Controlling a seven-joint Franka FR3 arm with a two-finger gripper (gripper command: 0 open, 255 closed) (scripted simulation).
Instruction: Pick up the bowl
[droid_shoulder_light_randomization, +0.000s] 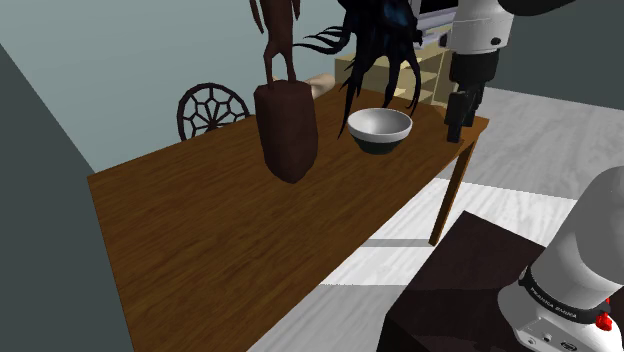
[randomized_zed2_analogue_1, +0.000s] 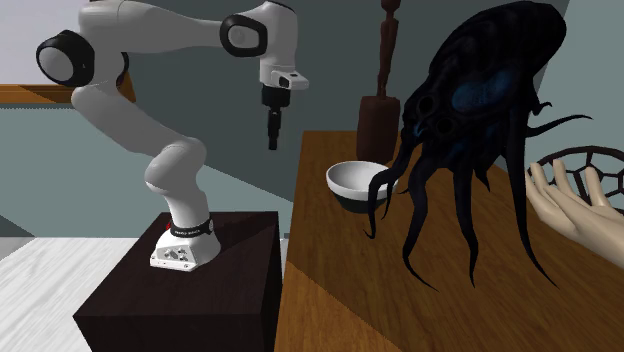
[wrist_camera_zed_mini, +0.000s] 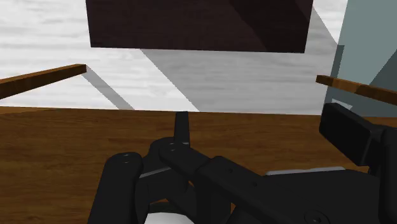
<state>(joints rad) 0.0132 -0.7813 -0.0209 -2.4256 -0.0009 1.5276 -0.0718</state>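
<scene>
The second exterior view takes in the whole white arm (randomized_zed2_analogue_1: 130, 125) on its dark box stand (randomized_zed2_analogue_1: 180, 300), and a pale sculpted hand (randomized_zed2_analogue_1: 570, 210) at that view's right. The shoulder view adds a web-backed chair (droid_shoulder_light_randomization: 213, 108) and light shelves (droid_shoulder_light_randomization: 432, 72) behind the desk (droid_shoulder_light_randomization: 200, 230). The wrist view looks across the wood to the pale floor (wrist_camera_zed_mini: 44, 38) and the stand beyond. The arm bends at the elbow and reaches out level with its wrist turned down, so the gripper (randomized_zed2_analogue_1: 272, 143) hangs by the desk's edge nearest the stand, fingers open with nothing between them. The bowl (droid_shoulder_light_randomization: 380, 130), white inside and dark below, sits upright on the desk near that end, apart from the gripper. It lies beneath the tentacles of a black octopus-like figure (randomized_zed2_analogue_1: 480, 100), and a dark brown statue (droid_shoulder_light_randomization: 287, 135) stands nearby. The walls (droid_shoulder_light_randomization: 150, 60) are grey-blue.
</scene>
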